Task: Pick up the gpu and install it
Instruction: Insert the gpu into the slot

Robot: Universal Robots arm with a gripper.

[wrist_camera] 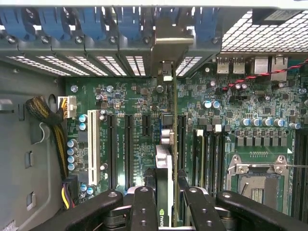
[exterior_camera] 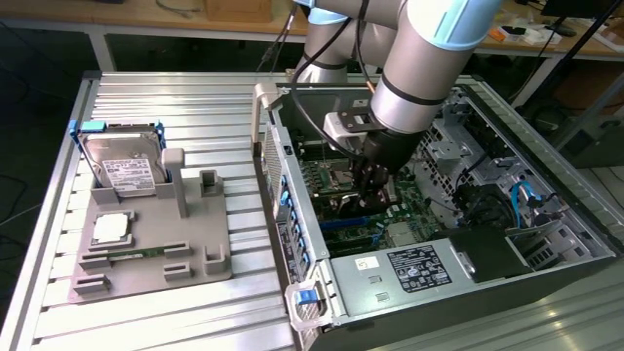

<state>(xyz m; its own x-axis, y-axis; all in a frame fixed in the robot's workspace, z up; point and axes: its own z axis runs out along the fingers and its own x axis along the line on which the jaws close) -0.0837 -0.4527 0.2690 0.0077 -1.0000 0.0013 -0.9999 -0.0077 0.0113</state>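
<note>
In the exterior view, you see the gripper point(exterior_camera: 373, 191) low inside the computer case point(exterior_camera: 546, 164), above the motherboard point(exterior_camera: 414, 216). In the wrist view, its jaws grasp the gpu point(wrist_camera: 163, 166) edge-on; it seems to stand over a slot.

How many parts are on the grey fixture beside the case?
3 on the fixture: a hard drive leans at the far end, a square processor lies in the middle, a green memory stick lies nearer the camera. The gpu is in the gripper, inside the case.
</note>
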